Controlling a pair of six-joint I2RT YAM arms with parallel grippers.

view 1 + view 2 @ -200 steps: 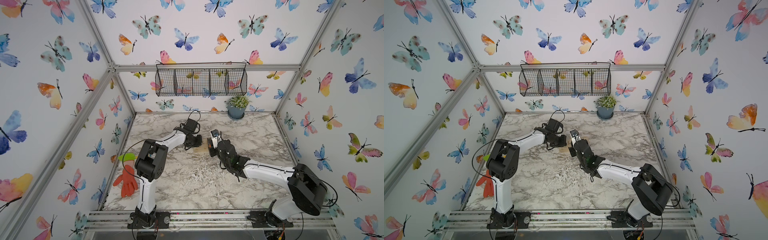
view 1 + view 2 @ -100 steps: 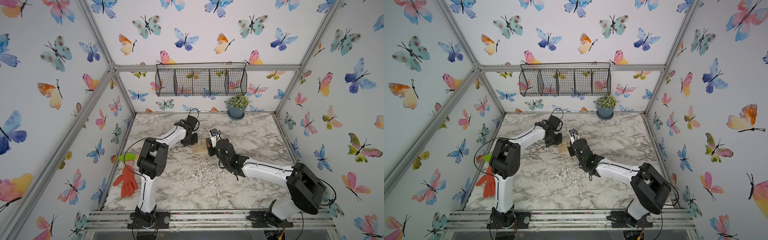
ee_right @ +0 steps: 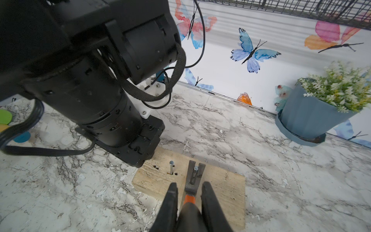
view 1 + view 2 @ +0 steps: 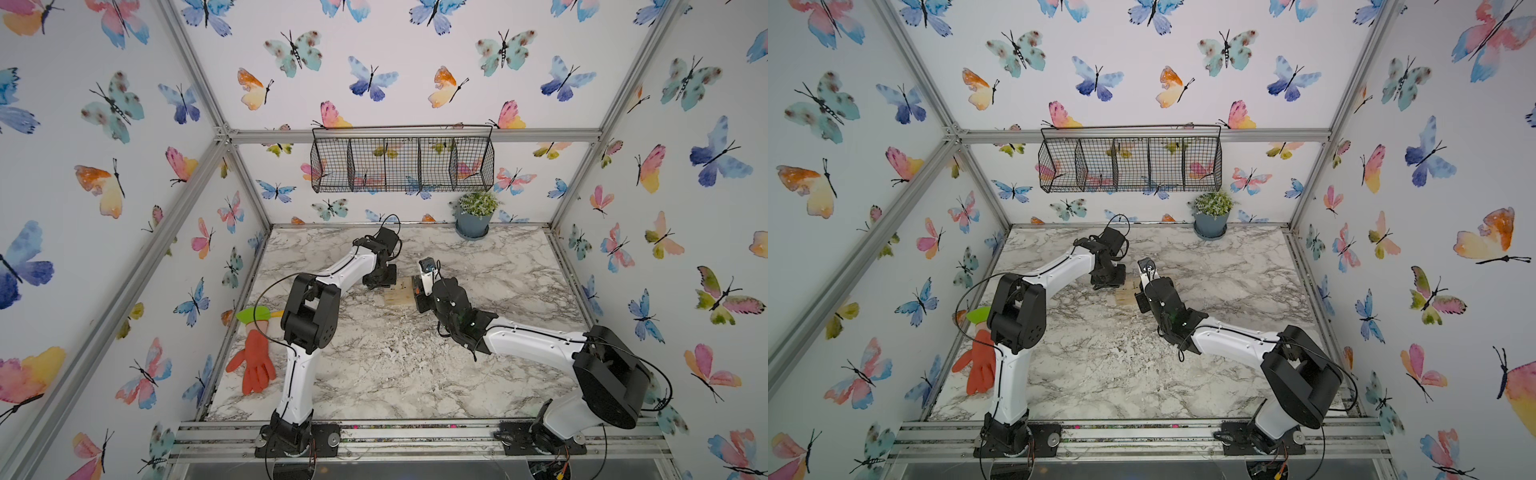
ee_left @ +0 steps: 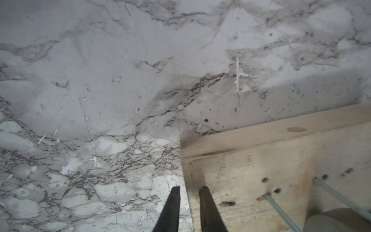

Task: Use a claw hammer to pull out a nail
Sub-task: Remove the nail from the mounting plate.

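Counted two white-and-black arms, both reaching to mid-table over the grey-veined marble-pattern tabletop [image 4: 395,374]. Found one pale rectangular wooden block [image 4: 394,296] lying flat between the two wrists in both top views.

Counted two silver steel nails [image 3: 171,167] standing upright in the block in the right wrist view. Matched both as bare shanks in the left wrist view. Noted several dark empty holes around them, too small to count with confidence.

Located one claw hammer with silver steel head, orange neck and black handle [image 3: 188,197] over the block. Forked claw set around one of the two nails, nail head showing above the fork. Other nail free, just beside the claw.

Logged right gripper [image 3: 190,183] as clamped on the hammer's handle, fingertips reaching alongside the neck.

Logged left gripper [image 5: 190,187] as parted by a narrow gap, nothing between the jaws. One fingertip over bare marble, the other over the block's edge. Cannot tell whether touching the wood.

Counted elsewhere, all well apart from the block:
- one orange rubber glove [image 4: 253,365] at the table's left edge
- one blue-grey pot with a white-flowered plant [image 4: 473,224] at the back edge
- one black wire basket [image 4: 403,160] hung on the back wall
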